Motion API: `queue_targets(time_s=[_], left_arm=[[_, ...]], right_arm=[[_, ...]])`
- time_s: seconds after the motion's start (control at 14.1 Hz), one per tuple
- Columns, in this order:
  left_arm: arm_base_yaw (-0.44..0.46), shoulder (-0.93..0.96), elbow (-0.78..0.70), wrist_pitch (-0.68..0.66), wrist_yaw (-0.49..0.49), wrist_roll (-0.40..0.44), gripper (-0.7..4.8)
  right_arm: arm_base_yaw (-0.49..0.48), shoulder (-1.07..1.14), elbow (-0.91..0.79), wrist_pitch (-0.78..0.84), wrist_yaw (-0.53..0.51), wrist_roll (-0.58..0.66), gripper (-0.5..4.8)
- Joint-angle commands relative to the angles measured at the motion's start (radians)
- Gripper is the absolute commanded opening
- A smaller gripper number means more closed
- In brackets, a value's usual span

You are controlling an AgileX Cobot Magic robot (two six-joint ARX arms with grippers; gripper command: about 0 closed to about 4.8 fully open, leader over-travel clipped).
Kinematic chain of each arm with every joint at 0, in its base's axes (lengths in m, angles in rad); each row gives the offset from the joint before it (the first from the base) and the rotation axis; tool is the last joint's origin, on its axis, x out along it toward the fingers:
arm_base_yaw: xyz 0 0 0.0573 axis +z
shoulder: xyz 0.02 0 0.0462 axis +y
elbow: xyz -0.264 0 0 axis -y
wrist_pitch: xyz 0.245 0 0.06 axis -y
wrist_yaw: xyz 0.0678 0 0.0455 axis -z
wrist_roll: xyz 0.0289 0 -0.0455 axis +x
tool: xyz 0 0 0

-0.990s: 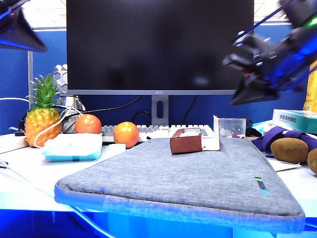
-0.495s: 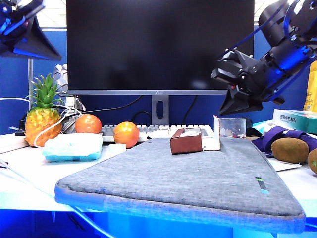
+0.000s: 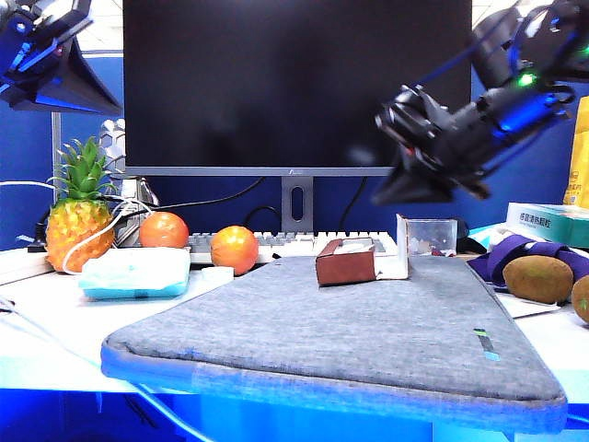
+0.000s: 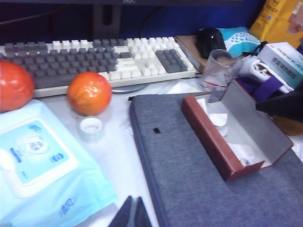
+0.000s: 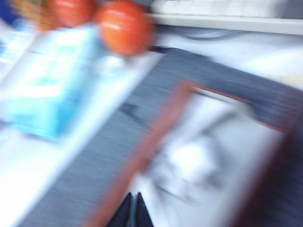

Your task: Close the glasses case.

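Glasses case [image 3: 347,262] sits open on a grey padded sleeve [image 3: 368,341] in front of the monitor [image 3: 296,85], its lid upright on the side toward the clear cup [image 3: 431,236]. In the left wrist view the case [image 4: 222,146] shows its whitish lining, with white cloth inside. Two oranges [image 3: 234,250] and a pineapple [image 3: 81,214] stand near the keyboard [image 4: 94,59], and a pack of wipes [image 3: 134,273] lies beside them on the surface [image 3: 37,322]. Left tool [image 4: 132,216] is closed and hangs high at the left, well apart from the case. Right tool [image 5: 131,213] also has its tips pressed together, holding nothing; it is blurred, above the case [image 5: 199,156] and to the right of it.
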Motion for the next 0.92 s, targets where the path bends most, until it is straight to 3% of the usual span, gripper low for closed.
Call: queue_targets(time_s=[0.07, 0.21, 0.42, 0.64, 0.92], left_arm=[[0.000, -0.002, 0.008, 0.013, 0.011, 0.003, -0.06], [-0.001, -0.002, 0.008, 0.013, 0.027, -0.014, -0.06], [-0.001, -0.003, 0.008, 0.013, 0.022, -0.023, -0.06], [-0.001, -0.003, 0.008, 0.003, 0.022, -0.022, -0.05], [-0.001, -0.003, 0.008, -0.002, 0.019, -0.020, -0.06]], right_arm=[[0.006, 0.006, 0.039, 0.038, -0.057, 0.041, -0.06], [0.005, 0.002, 0.129, 0.020, -0.010, 0.029, -0.06], [0.034, -0.021, 0.253, -0.323, 0.317, -0.219, -0.06], [0.036, -0.022, 0.235, -0.500, 0.441, -0.306, -0.06], [0.036, -0.013, 0.235, -0.546, 0.410, -0.307, -0.06]])
